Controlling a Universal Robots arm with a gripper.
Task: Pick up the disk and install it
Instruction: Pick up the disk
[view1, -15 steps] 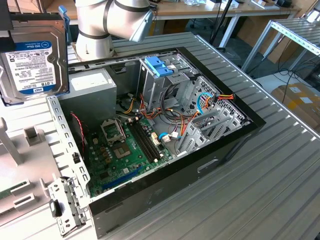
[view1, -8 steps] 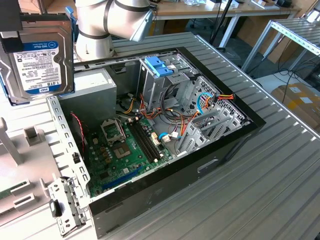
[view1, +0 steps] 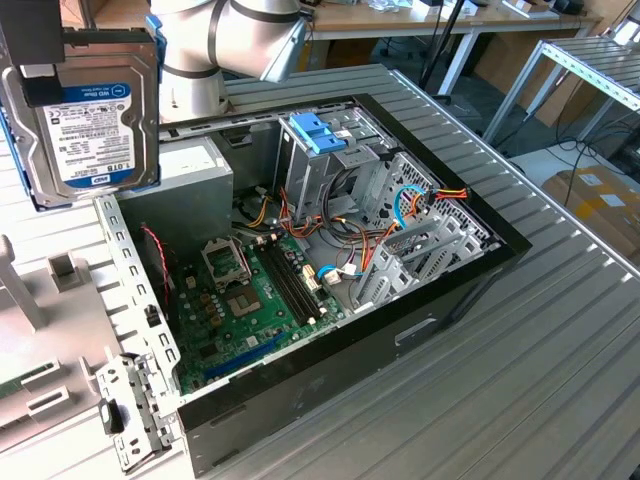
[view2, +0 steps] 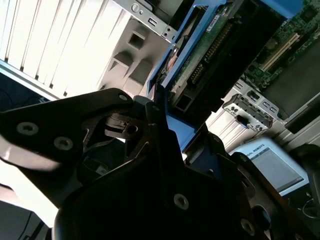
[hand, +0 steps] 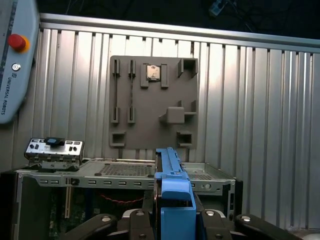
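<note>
The disk (view1: 90, 110) hangs upright in the air at the exterior view's upper left, its white label with a blue band facing the camera. It is beside the open case's rear corner, well above the table. My gripper (view1: 50, 70) is shut on its upper edge. In the first wrist view the disk's blue plastic rail (hand: 174, 195) stands between the black fingers (hand: 137, 222) of my gripper (hand: 175, 222). The second wrist view shows the disk's green circuit-board underside (view2: 210, 55) and blue rail clamped in my gripper (view2: 175, 135).
The open computer case (view1: 480, 260) lies on the ribbed metal table, holding a motherboard (view1: 250, 310), a grey power-supply box (view1: 190, 165) and a metal drive cage with a blue latch (view1: 320, 130). A grey fixture plate (hand: 150, 95) lies beside the case. A teach pendant (hand: 15, 60) lies nearby.
</note>
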